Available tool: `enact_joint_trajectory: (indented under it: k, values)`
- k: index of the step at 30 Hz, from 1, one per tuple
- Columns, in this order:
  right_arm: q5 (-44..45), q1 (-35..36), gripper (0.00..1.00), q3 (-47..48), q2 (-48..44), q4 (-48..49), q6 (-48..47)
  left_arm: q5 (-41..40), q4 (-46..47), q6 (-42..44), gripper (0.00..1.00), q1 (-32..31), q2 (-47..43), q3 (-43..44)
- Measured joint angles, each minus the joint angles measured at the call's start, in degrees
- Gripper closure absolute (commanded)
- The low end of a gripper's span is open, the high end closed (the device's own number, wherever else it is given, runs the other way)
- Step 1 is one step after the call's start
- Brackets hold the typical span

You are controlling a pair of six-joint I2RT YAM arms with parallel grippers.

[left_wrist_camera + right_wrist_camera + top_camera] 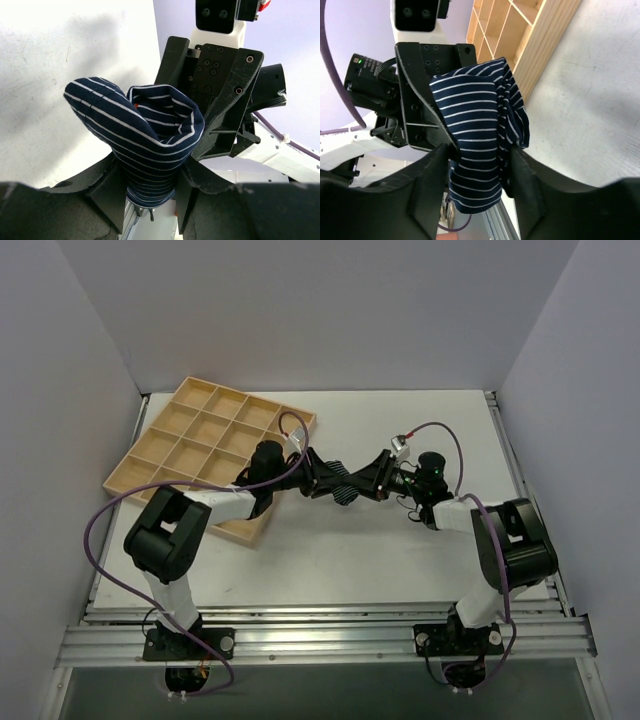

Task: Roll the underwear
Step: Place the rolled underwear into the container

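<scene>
Left gripper [150,197]: clenched on the underwear [145,130]. Its 2 fingers [111,195] press the lower part of the cloth from either side, and the cloth fills the gap between them. Above the fingers the cloth bulges into 2 rounded lobes, one folded around the other. It is dark navy with thin white stripes, and a small red spot shows at the fold.

Right gripper [476,175]: grasping the same underwear from the opposite side. The cloth hangs down between its 2 fingers [431,175] and touches both, with a loose end below them.

The 2 grippers face each other closely. In each wrist view the other's black housing sits just behind the cloth. In the top view the underwear is a short striped bundle spanning between them, held up off the table [400,560], roughly at its middle.

Tray [185,452]: wooden, divided into square cells, lying at the far left of the table and turned at an angle. The underwear is near its right corner, not in any cell. The left forearm crosses over the tray's near corner. A purple cable [105,530] loops off the left arm.
</scene>
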Motion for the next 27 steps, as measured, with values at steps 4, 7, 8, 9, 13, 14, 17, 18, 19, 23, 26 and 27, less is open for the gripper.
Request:
enact_joint_trajectory:
  k: [4, 7, 8, 9, 13, 14, 17, 18, 19, 23, 26, 27]
  values:
    - [-0.37, -0.04, 0.84, -0.28, -0.13, 2.01, 1.60, 0.11, -0.37, 0.11, 0.95, 0.00, 0.02, 0.00]
    - [0.31, -1.09, 0.95, -0.28, -0.61, 0.63, 1.38, 0.61, -0.35, 0.15, 0.86, 0.70, 0.02, 0.00]
    - [0.28, -1.09, 0.98, -0.20, -0.85, -0.17, 1.01, 0.59, -0.39, 0.31, 0.84, 0.63, 0.02, 0.00]
    - [0.35, -1.09, 1.00, -0.07, -1.18, -1.22, 0.48, 0.68, -0.50, 0.33, 0.81, 0.61, 0.02, 0.00]
    - [-0.07, -1.09, 1.00, 1.95, -2.23, -6.47, -1.86, 0.57, -0.52, 0.50, 0.77, 0.61, -0.57, -0.37]
    - [-0.44, -1.03, 1.00, 2.58, -2.32, -7.61, -2.25, 0.35, -0.42, 0.55, 0.76, 0.63, -1.05, -0.74]
    - [-1.57, -0.79, 1.00, 4.24, -2.38, -9.73, -2.91, -0.20, -0.35, 0.63, 0.68, 0.70, -2.34, -1.44]
    - [-1.88, -0.74, 1.00, 4.59, -2.40, -10.03, -3.04, -0.31, -0.35, 0.66, 0.64, 0.72, -2.75, -1.66]
    - [-2.16, -0.74, 1.00, 4.87, -2.49, -10.40, -3.19, -0.44, -0.35, 0.66, 0.60, 0.72, -3.13, -1.84]
    - [-2.56, -0.72, 1.00, 5.29, -3.45, -11.47, -3.69, -0.44, -1.05, 1.31, 0.46, 0.70, -4.44, -2.03]
    - [-2.62, -0.70, 1.00, 5.97, -3.67, -11.87, -4.02, -0.33, -2.91, 2.49, 0.45, 0.70, -5.66, -2.01]
    - [-2.69, -0.70, 1.00, 6.16, -3.67, -12.00, -4.13, -0.35, -3.67, 2.89, 0.44, 0.70, -6.08, -2.01]
